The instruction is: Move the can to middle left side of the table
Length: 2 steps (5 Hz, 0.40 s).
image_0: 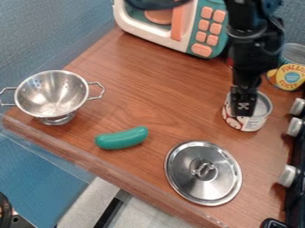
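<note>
Squat cylindrical can (253, 123), black pincer (244, 107) at its rim — spread or pinching, cannot tell — wood-grained table (161, 84)

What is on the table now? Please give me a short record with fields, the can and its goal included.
can: upright, right part of the table; red-and-white label
gripper: black, at the can; grip cannot be told
goal: middle left side; not reached
left: steel colander, two handles
front middle: green toy vegetable, lying
front right: round steel lid, knob up
back: toy microwave
back right: can with yellow label
</note>
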Each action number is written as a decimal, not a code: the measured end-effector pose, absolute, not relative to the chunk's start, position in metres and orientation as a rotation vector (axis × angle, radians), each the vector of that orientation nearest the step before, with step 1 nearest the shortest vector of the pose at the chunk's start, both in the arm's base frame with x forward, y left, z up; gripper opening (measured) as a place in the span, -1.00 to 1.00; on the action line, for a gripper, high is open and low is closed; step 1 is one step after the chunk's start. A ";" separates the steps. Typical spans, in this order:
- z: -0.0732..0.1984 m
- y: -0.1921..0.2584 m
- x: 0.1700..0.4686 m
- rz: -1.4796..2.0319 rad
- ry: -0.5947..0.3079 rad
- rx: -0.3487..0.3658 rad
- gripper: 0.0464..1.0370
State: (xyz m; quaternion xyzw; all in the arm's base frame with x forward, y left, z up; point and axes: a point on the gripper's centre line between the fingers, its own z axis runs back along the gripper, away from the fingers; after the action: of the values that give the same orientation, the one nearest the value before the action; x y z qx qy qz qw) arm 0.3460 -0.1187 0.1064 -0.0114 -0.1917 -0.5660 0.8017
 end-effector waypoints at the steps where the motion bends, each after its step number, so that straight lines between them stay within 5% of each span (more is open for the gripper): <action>1: 0.101 -0.135 0.367 -1.271 -0.410 -0.037 0.93; 2: 0.089 -0.151 0.383 -1.323 -0.421 -0.088 0.93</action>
State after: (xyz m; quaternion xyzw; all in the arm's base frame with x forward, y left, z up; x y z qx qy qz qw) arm 0.3828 -0.1509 0.0886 -0.0404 -0.1940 -0.6094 0.7677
